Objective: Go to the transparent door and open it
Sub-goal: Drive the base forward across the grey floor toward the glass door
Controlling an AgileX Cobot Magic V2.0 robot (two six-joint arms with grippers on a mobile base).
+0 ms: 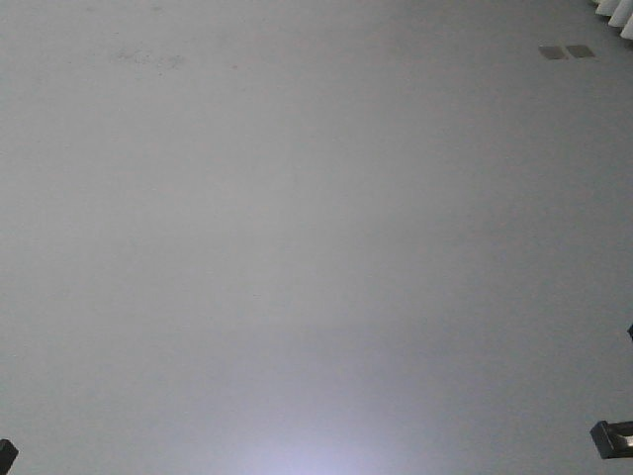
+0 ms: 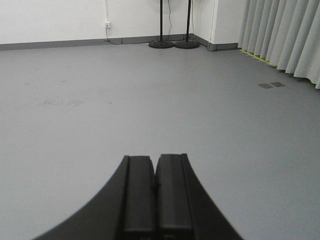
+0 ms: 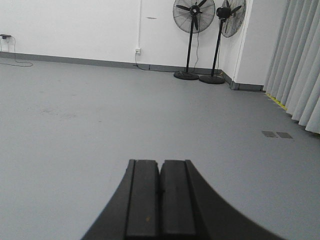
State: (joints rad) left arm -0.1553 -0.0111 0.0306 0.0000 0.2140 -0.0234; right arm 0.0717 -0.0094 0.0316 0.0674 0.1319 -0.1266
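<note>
Floor [image 2: 150, 90] smooth matt; curtain [image 2: 285, 35] cloth; left hand [image 2: 155, 161] matt.

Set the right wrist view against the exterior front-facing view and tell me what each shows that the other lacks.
Only the right wrist view shows the right gripper, its black fingers pressed shut, two black pedestal fans and the white wall. Only the front-facing view shows a small dark part at its lower right edge; I cannot tell what it is. Both show the grey floor, two small dark floor plates and pale pleated curtains. Neither shows the transparent door.
</note>
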